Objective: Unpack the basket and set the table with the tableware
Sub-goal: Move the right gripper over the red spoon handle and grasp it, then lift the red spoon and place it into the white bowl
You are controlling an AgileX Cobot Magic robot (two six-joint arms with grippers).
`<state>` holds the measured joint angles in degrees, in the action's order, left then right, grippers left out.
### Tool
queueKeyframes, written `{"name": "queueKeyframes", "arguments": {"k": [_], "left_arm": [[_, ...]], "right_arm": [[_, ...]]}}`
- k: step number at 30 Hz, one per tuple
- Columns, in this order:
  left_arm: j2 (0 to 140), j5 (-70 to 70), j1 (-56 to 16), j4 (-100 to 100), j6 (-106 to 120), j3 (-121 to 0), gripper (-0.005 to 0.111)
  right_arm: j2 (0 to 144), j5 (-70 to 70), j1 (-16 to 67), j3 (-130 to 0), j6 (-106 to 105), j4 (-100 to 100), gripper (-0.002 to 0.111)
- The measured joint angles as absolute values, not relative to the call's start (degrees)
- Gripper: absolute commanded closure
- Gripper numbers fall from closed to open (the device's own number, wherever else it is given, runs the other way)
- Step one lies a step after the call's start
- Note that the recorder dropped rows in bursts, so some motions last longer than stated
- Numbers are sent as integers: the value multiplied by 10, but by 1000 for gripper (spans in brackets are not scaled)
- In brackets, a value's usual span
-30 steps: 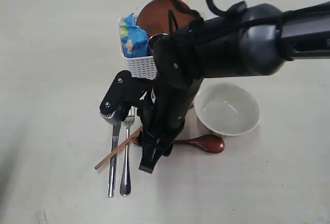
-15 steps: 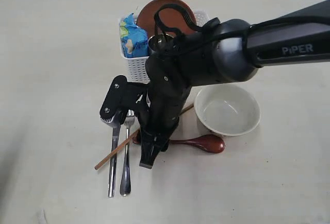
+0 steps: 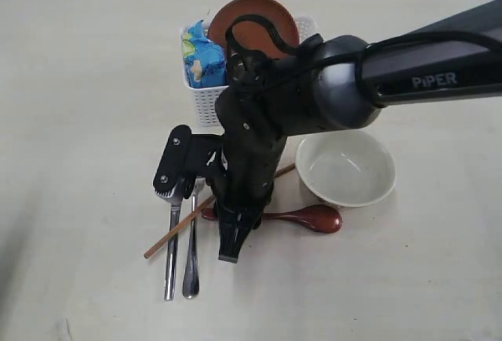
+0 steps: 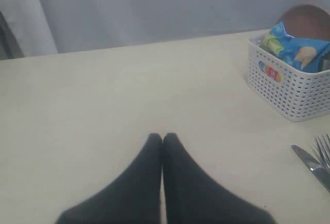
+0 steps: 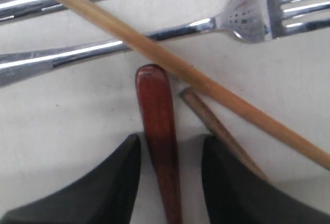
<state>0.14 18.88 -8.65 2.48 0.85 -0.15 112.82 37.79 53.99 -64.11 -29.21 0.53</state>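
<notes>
- Pale cream desk [image 3: 78, 121] is carrying the white basket [image 3: 205, 102], which is holding the reddish-brown plate [image 3: 251, 19] and a blue snack bag [image 3: 202, 59].
- The white bowl [image 3: 345, 167] is sitting just beside the dark red spoon [image 3: 314, 218].
- The knife [image 3: 170, 263] and fork [image 3: 190, 263] are lying side by side, with a wooden chopstick [image 3: 169, 239] crossing them.
- The right tool [image 5: 170, 137] is standing with jaws apart, straddling the spoon's handle.
- The left tool [image 4: 163, 136] is sitting pinched closed and empty over bare desk.

- The white perforated basket [image 3: 205, 104] stands at 12 o'clock on the pale cream table [image 3: 78, 121], with the reddish-brown plate [image 3: 255, 5] on edge inside.
- The white bowl [image 3: 345, 167] sits upright at the basket's 4 o'clock.
- The dark red spoon [image 3: 314, 218] lies flat at the bowl's 7 o'clock.
- The steel knife [image 3: 170, 263] and fork [image 3: 190, 266] lie side by side at the basket's 6 o'clock, with a wooden chopstick [image 3: 169, 241] slanting across both.
</notes>
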Motion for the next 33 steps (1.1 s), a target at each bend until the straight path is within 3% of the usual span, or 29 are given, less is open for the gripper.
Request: {"name": "queueKeyframes", "arguments": {"k": [4, 10, 33], "left_arm": [[1, 189, -87, 25, 9, -1, 107], [1, 189, -87, 25, 9, -1, 107], [1, 189, -87, 25, 9, -1, 107]], "right_arm": [[1130, 379, 542, -642, -290, 0, 72], [1130, 393, 545, -643, -291, 5, 108], [1071, 452, 545, -640, -296, 4, 109]]}}
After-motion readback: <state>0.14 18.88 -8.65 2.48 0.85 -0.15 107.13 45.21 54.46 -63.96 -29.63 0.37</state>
